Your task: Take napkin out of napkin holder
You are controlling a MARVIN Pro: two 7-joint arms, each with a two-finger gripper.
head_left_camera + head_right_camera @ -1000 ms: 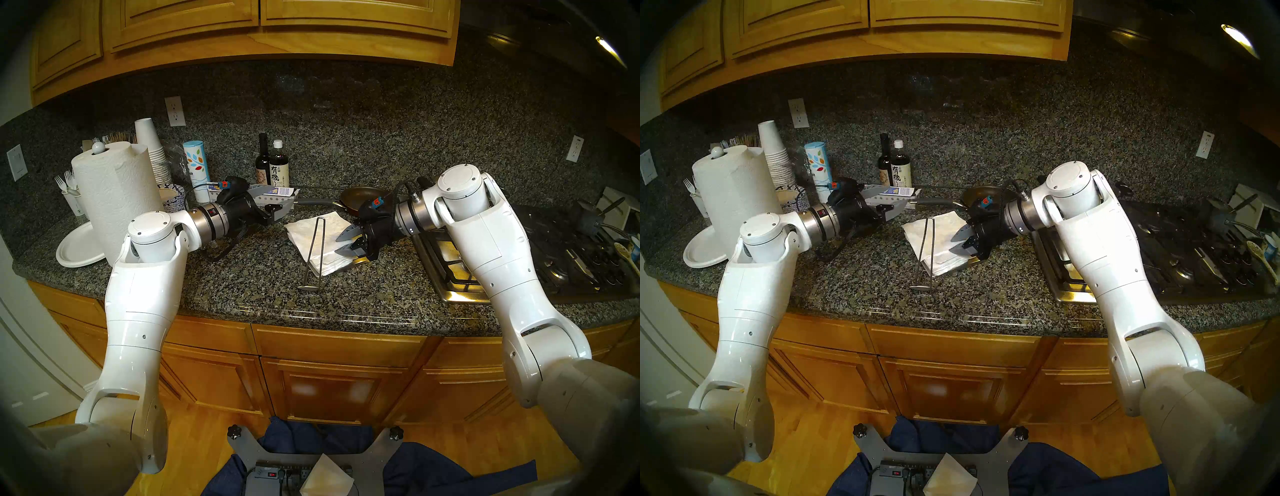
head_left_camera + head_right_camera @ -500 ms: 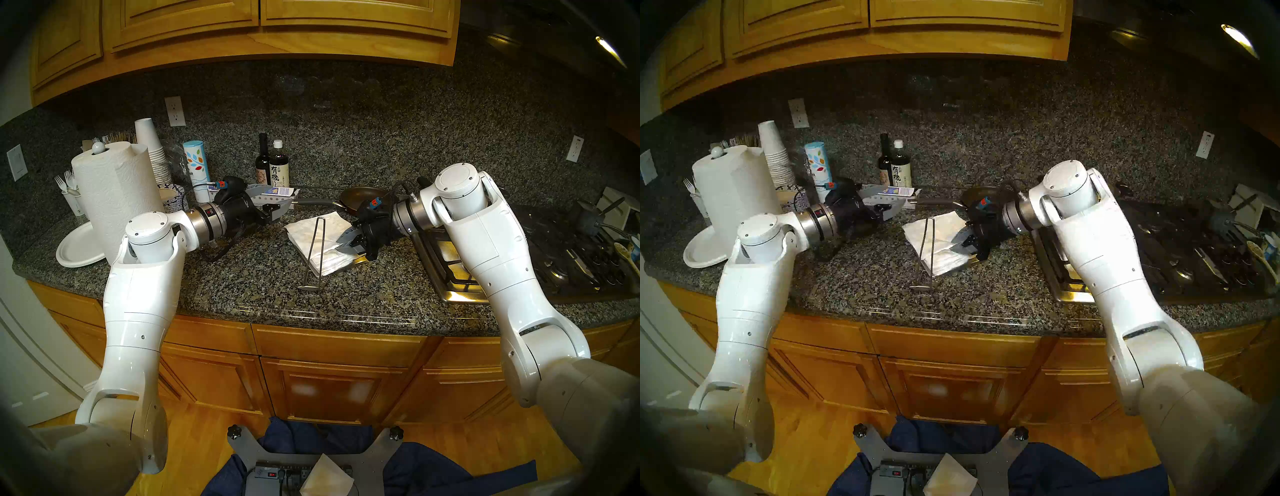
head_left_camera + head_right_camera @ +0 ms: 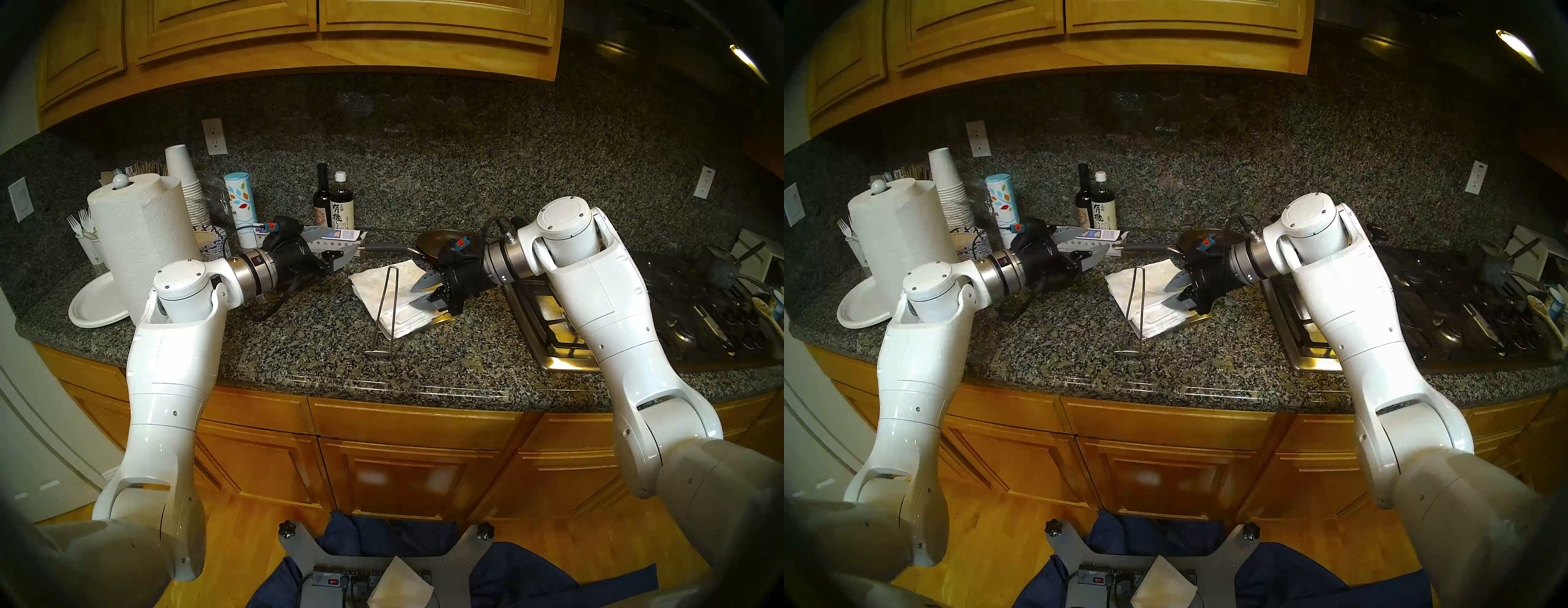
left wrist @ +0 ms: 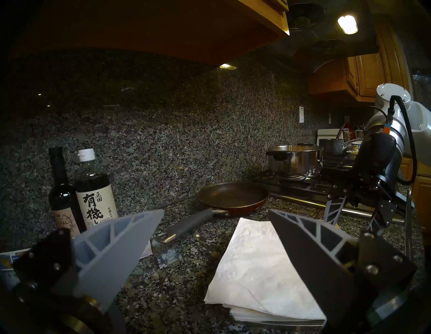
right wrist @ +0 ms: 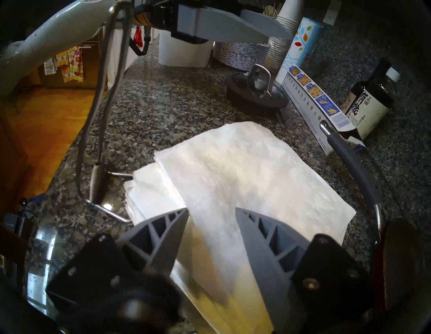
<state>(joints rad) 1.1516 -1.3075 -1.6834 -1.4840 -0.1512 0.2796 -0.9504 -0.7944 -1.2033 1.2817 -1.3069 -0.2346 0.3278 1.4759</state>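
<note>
Right gripper (image 5: pixel 211 217) hangs with jaws parted over the near edge of the napkin (image 5: pixel 245 172); whether a fingertip touches it is unclear. Beneath, the stack hides most of the napkin holder (image 5: pixel 42 252), its wire arm (image 5: pixel 102 112) raised. Left gripper (image 4: pixel 215 215) is wide open, empty, well beyond the napkin.

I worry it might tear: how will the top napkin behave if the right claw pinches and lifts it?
The top napkin looks thin and crinkled, so it will probably flop and drape. Probably very light; the stack below may shift or come along. It lies skewed, and the wire arm stands raised, so nothing seems to pin it.
</note>
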